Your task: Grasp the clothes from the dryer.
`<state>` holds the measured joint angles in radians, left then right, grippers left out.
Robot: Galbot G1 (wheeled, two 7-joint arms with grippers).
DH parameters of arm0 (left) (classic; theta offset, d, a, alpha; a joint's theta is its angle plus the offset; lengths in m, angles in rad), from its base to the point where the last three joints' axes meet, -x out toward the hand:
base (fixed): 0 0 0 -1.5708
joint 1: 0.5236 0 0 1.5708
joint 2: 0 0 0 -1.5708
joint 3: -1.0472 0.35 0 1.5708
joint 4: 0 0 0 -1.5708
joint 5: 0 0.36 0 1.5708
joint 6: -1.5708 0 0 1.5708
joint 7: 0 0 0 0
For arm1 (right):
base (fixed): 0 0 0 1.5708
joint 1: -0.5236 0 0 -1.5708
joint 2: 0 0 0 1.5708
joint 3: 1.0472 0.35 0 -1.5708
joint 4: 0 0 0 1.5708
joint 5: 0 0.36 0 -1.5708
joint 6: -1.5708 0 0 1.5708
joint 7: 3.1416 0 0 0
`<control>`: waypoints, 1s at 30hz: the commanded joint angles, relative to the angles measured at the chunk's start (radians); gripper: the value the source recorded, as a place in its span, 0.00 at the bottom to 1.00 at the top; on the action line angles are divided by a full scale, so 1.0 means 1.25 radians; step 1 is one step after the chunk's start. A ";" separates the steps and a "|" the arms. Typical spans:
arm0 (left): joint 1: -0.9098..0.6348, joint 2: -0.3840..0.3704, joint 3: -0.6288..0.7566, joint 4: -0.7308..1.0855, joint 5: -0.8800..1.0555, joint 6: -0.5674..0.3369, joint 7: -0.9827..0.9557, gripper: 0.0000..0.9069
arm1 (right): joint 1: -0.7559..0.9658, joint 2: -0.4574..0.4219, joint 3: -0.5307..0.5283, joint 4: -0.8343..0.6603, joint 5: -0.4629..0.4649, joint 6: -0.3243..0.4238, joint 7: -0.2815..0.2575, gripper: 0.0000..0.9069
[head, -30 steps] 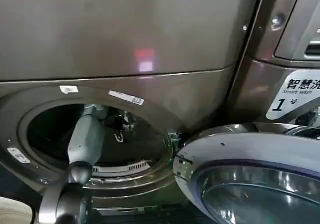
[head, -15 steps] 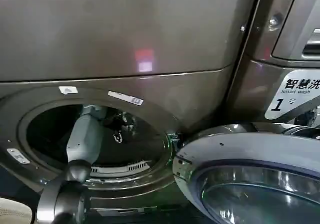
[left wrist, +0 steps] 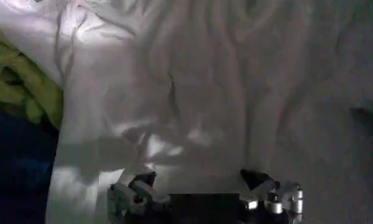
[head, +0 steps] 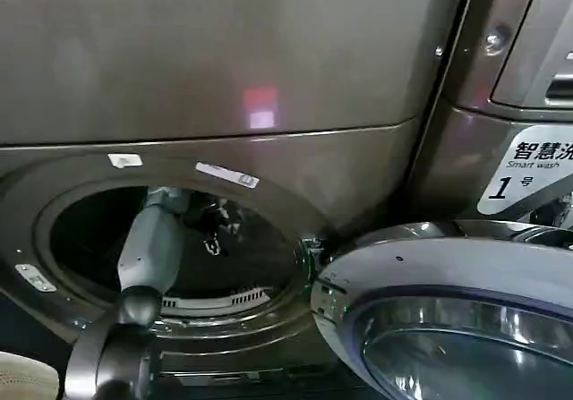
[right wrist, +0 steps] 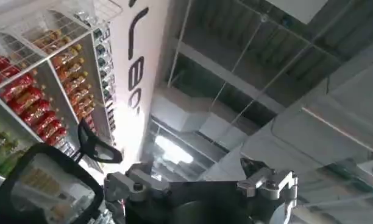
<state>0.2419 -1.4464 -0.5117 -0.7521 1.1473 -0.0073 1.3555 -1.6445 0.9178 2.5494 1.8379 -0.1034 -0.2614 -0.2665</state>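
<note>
Inside dryer (head: pixel 170 239): left gripper (left wrist: pixel 198 182) over white cloth (left wrist: pixel 174 91).

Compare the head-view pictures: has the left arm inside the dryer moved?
No. The left arm keeps its place against the dryer's door ring; small shifts move the whole picture alike.

Dryer (head: pixel 224 69) glossy metal; clothes (left wrist: pixel 192 103) soft wrinkled cloth.

White clothes (left wrist: pixel 192 103) beside a yellow-green garment (left wrist: pixel 22 85) — dark bronze-grey dryer (head: pixel 224 69).
</note>
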 commanded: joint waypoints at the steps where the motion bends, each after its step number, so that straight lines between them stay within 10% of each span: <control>1: 0.000 0.001 0.000 -0.006 -0.009 0.002 -0.005 0.15 | -0.001 -0.002 0.000 0.000 0.000 0.000 0.000 1.00; 21: 0.011 0.010 0.013 -0.027 -0.058 0.021 -0.007 0.13 | -0.002 -0.005 -0.004 0.002 0.003 -0.001 -0.002 1.00; 30: 0.023 0.007 0.060 -0.081 -0.282 0.155 -0.091 0.08 | 0.010 -0.009 -0.024 -0.007 0.002 0.001 -0.001 1.00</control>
<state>0.2671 -1.4322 -0.4699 -0.7998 1.0258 0.0616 1.3314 -1.6363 0.9079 2.5274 1.8330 -0.1000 -0.2619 -0.2685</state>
